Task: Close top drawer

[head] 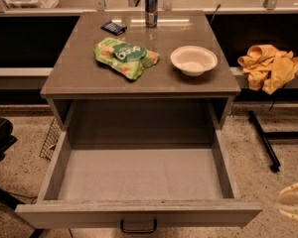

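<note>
At the lower right edge, gripper (294, 208) a pale shape, cut off, open or closed I cannot tell, top drawer (139, 177) pulled out, handle (138, 231) barely in frame.

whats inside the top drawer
Nothing visible: the top drawer shows a bare grey floor. Its front panel hides the nearest strip inside. The end effector is at the lower right, outside it.

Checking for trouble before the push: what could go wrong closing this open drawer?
The gripper sits low right, off the corner of the drawer; pushing there instead of near the handle might skew and jam it. A hard slam might tip the can on the cabinet top.
</note>
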You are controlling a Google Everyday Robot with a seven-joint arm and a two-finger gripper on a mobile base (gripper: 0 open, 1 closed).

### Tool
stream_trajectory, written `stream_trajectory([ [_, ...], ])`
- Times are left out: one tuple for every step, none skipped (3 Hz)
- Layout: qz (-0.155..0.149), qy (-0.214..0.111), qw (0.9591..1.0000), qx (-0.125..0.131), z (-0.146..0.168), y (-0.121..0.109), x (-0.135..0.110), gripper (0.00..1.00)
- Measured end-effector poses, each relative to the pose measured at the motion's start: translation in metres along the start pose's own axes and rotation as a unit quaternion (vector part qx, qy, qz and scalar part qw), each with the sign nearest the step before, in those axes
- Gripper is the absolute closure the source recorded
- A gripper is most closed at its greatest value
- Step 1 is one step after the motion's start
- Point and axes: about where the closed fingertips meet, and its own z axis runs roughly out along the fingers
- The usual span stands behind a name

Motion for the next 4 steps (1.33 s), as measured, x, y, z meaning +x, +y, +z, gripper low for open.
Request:
stream_trajectory([
  [-0.001,-0.014,0.9991,-0.040,0.030,0.057,0.023,1.00],
  [-0.004,-0.013,0.9989,-0.045,0.043,0.064,0.020,1.00],
  [0.009,-0.036,0.9979,-0.053,0.074,0.087,0.028,1.00],
  [0.024,-0.079,0.9948,-0.059,0.110,0.103,0.033,1.00],
])
